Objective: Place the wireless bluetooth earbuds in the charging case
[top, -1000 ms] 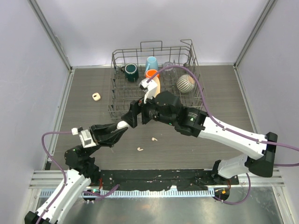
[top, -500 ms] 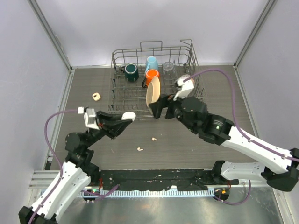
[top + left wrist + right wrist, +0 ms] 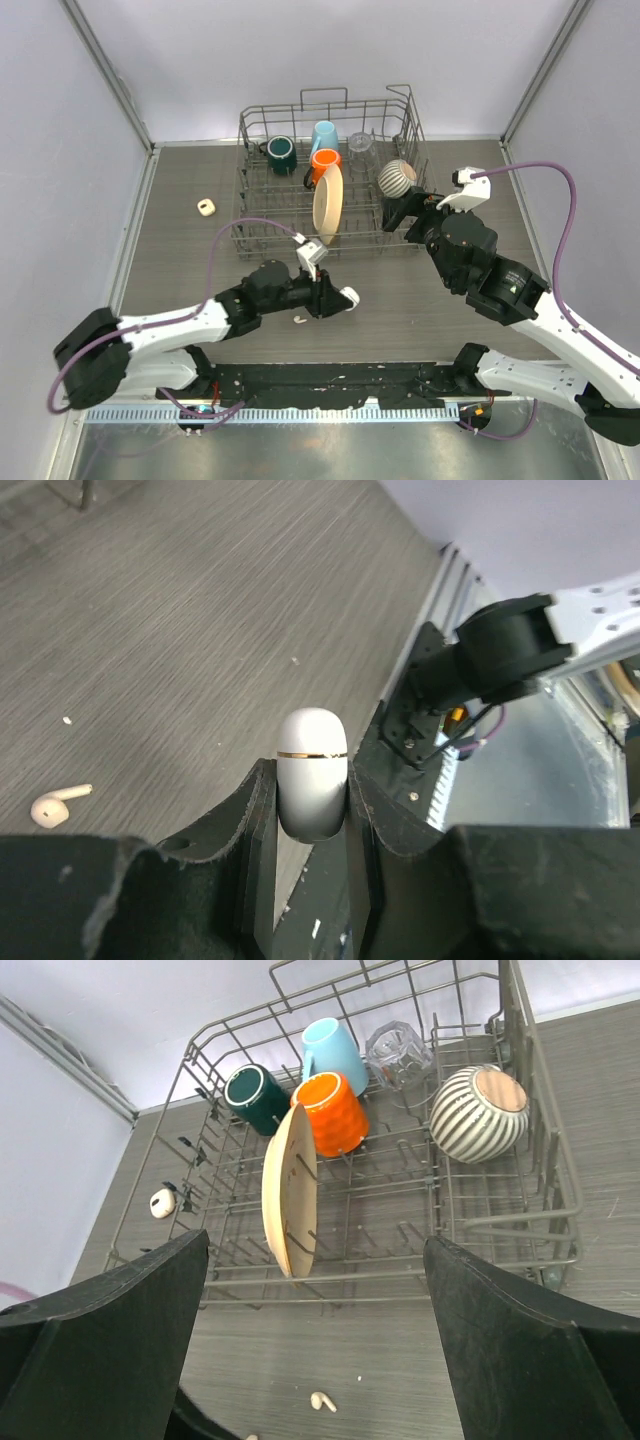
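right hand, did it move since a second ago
Yes. The right hand swung rightward, from the front left of the rack to its front right corner.

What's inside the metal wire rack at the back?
The wire rack holds a dark green mug, light blue cup, orange cup, clear glass, striped bowl and a tan plate on edge. Anything inside the cups is hidden.
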{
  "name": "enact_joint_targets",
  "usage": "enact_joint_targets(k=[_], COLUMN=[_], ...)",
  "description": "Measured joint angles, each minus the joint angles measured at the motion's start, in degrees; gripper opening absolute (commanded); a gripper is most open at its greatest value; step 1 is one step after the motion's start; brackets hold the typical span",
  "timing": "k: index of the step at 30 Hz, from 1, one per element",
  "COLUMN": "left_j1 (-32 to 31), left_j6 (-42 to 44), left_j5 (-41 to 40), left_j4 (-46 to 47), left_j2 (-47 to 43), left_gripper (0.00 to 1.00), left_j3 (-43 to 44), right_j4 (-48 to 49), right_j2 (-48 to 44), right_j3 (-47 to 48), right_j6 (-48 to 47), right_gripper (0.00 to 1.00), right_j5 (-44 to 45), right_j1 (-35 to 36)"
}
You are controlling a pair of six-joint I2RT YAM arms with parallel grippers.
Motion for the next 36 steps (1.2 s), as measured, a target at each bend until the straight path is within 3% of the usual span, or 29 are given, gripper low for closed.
enact_joint_targets(k=[8,18,25,31,36], left_j1=[-7.1,-11.7,-12.7,-12.8,-13.2], left_j6=[-3.1,-9.1,-12.7,-13.9,-14.2], left_j5=[-7.5,-16.2,-18.7,-19.2,-19.3], left_j4=[6.7,12.0,14.7,14.8,15.0], left_j2=[23.6,40.2,44.2,44.2,44.2], left_gripper=[0.0,0.12,0.24,0.49,0.57], left_j3=[7.5,13.8,15.1,15.1,15.1], right_j4=[-1.9,-3.8,-4.8,-5.7,-6.9], right_j2=[-1.5,-6.6,-8.8,-9.8,-10.0], right_j3=[-1.0,-3.1,-3.9,-4.5,-4.5], right_j6=[0.0,0.0,0.0,0.5,2.1], right_gripper=[0.95,0.95,0.95,0.95,0.95], right_j5=[0.9,2.8,3.4,3.5,3.2], right_j1=[-0.4,-0.5,-0.7,-0.7,-0.7])
